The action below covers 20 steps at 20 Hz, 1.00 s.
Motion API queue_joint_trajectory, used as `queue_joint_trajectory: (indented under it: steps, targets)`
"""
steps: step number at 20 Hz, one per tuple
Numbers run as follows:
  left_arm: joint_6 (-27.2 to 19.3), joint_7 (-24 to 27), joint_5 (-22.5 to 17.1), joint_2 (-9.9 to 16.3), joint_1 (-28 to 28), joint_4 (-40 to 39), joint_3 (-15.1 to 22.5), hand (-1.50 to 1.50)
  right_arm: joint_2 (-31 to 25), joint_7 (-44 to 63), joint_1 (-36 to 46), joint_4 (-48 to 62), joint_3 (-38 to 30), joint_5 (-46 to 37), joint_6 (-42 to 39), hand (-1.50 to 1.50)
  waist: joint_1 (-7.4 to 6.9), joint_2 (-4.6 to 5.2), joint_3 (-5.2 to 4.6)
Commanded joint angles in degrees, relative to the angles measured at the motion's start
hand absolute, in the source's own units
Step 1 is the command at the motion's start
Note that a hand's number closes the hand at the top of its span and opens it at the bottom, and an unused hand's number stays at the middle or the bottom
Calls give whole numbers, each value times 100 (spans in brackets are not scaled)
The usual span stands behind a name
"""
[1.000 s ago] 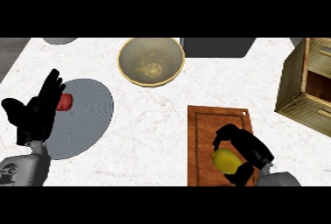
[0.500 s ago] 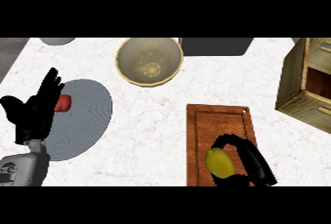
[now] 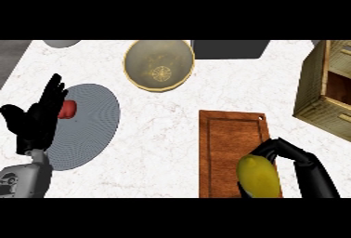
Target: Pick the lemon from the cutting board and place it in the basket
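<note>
Yellow lemon [image 3: 258, 177] sat at lower right over the cutting board [image 3: 231, 139], right hand [image 3: 302, 162] curled round it. Left hand [image 3: 37, 118] rested at left edge, fingers straight, apart. Basket [image 3: 159, 64] at top centre.

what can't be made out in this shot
- Head view: the lemon is cut off by the lower edge.
- The right hand curls round the lemon, palm out of frame.
- The red thing on the grey plate is half hidden by the left hand.
</note>
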<state>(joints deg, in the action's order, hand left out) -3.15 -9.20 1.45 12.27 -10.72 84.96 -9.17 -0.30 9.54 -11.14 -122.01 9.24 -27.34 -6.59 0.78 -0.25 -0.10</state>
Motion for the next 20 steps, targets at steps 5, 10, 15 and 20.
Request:
queue_joint_trajectory:
  steps: [5,10,15,20]
  targets:
    - [-89,318,145,-207,95,-115,133,0,-3,2658,1456,-1232,-345,-237,-281,150,-86,24,5]
    - [235,-72,-118,201,-131,-30,-133,0,-315,3538,3116,-815,-1817,612,-124,150,-108,30,5]
    - [6,-141,38,-129,-164,35,110,0,-979,3538,4208,376,-2262,429,0,150,-116,29,8]
    - [-15,168,94,-201,279,130,103,0,-1520,3744,4817,1025,-2478,334,-8,150,-118,23,8]
